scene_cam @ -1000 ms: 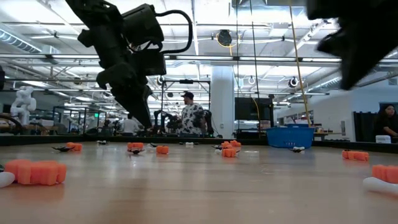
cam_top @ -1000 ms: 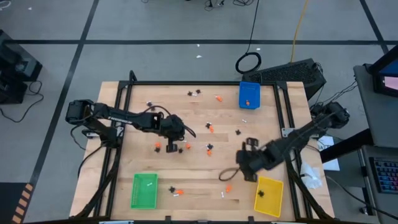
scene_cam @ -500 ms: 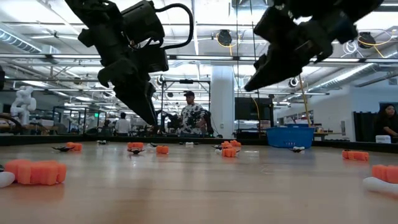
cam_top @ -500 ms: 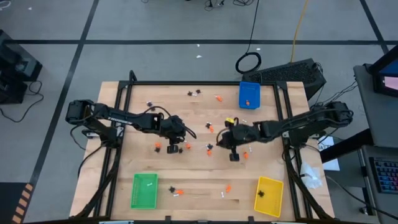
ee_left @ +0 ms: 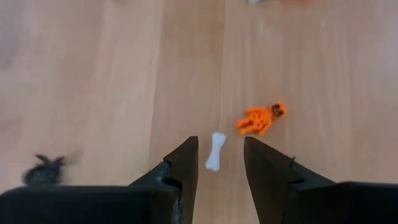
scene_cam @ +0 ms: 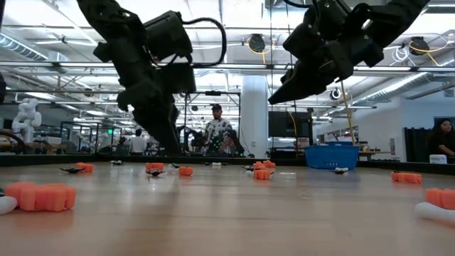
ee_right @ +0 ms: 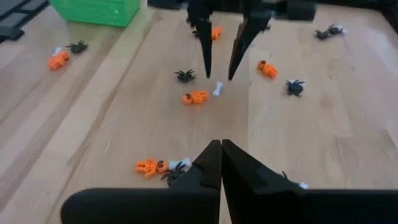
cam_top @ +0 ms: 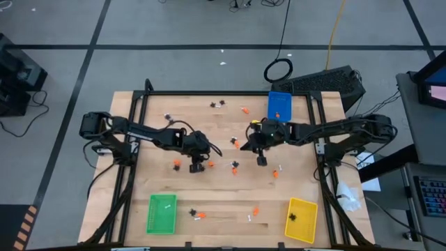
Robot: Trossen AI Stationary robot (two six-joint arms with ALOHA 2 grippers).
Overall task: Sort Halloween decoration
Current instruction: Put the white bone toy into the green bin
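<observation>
The left end effector (ee_left: 217, 167) hangs released over the surface (cam_top: 216, 195), a white bone (ee_left: 215, 151) lying between its fingertips (the high view hides this). Beside it lies an orange figure (ee_left: 262, 118). The right end effector (ee_right: 221, 155) hovers clenched, empty, mid-surface

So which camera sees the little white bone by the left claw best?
The left wrist view: the white bone lies big and clear between the left gripper's open fingers. The right wrist view shows it tiny; the high and low views barely show it.
</observation>
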